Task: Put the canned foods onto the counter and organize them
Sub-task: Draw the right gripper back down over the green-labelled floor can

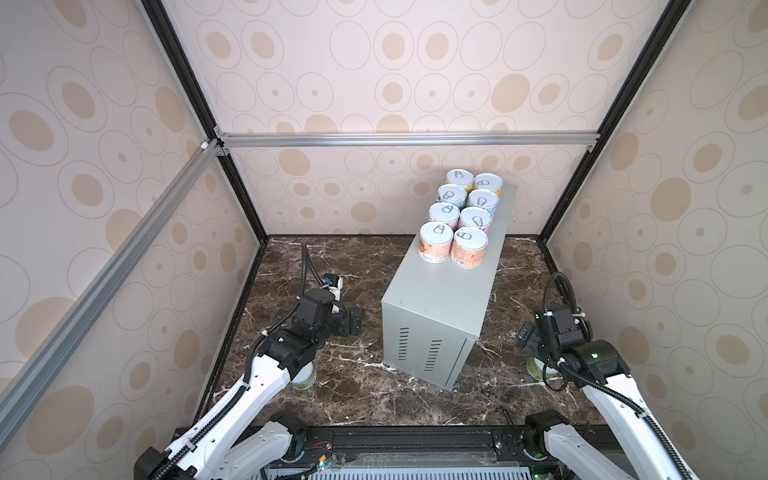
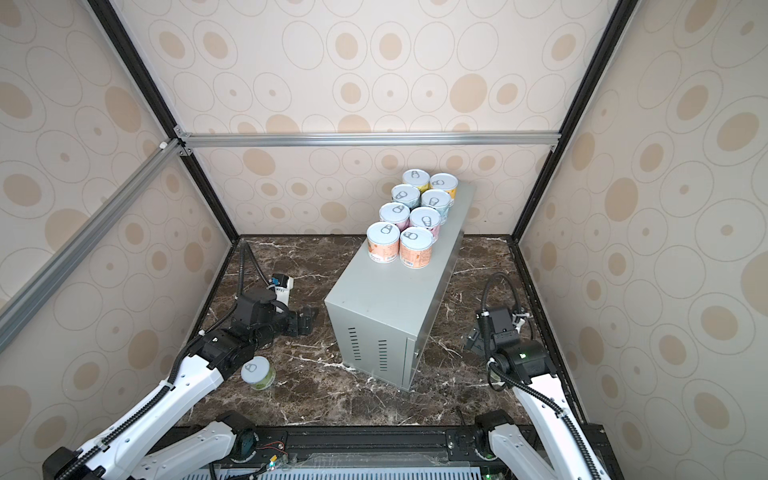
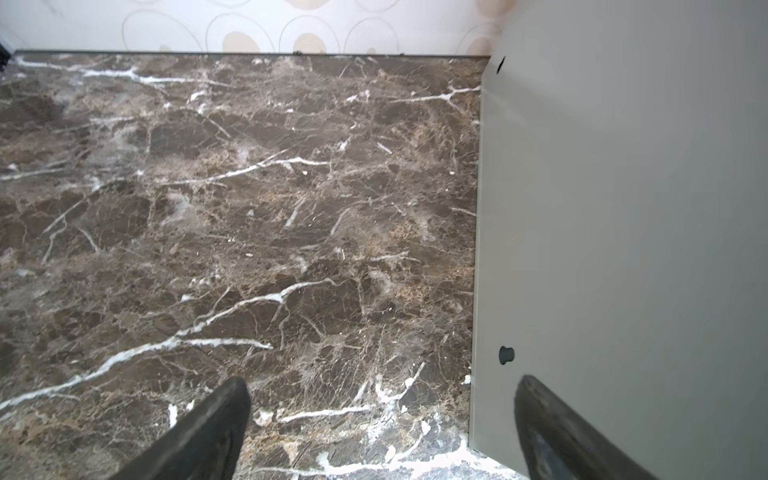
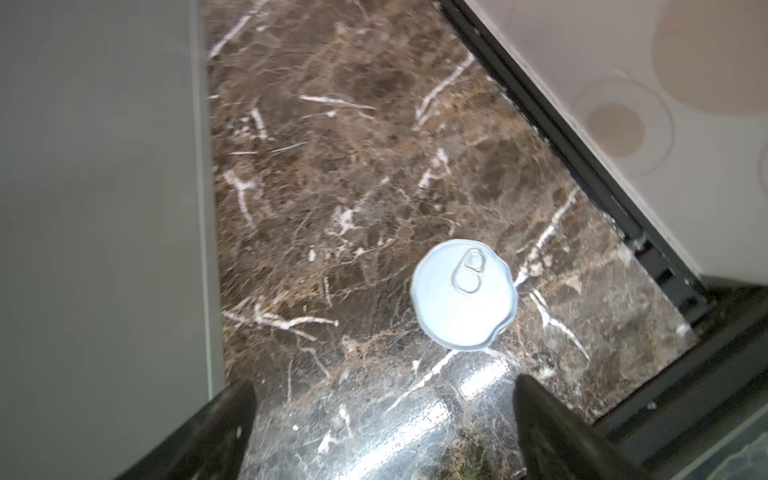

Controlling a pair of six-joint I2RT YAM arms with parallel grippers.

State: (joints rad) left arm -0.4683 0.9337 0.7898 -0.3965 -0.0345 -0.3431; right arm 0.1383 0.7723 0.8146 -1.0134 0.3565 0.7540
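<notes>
At near right on the dark brown marble floor (image 4: 332, 166), a short silver-lidded can (image 4: 465, 295) stands off-centre before the spread, empty right gripper (image 4: 382, 386), so closing misaligned may topple it; the left gripper (image 3: 382, 386) is also spread and empty, a green-labelled can (image 2: 257, 372) sits near left, and eight cans (image 1: 476, 218) crowd the far end of the pale-grey metal counter (image 1: 449, 291).

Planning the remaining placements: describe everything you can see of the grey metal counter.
The counter is a tall pale-grey box, apparently painted sheet metal, upright on the dark marble surface. Its near end has two columns of vent slots. Eight cans stand in two rows on the far part of its flat top; the near part is bare. Nothing else touches it.
</notes>
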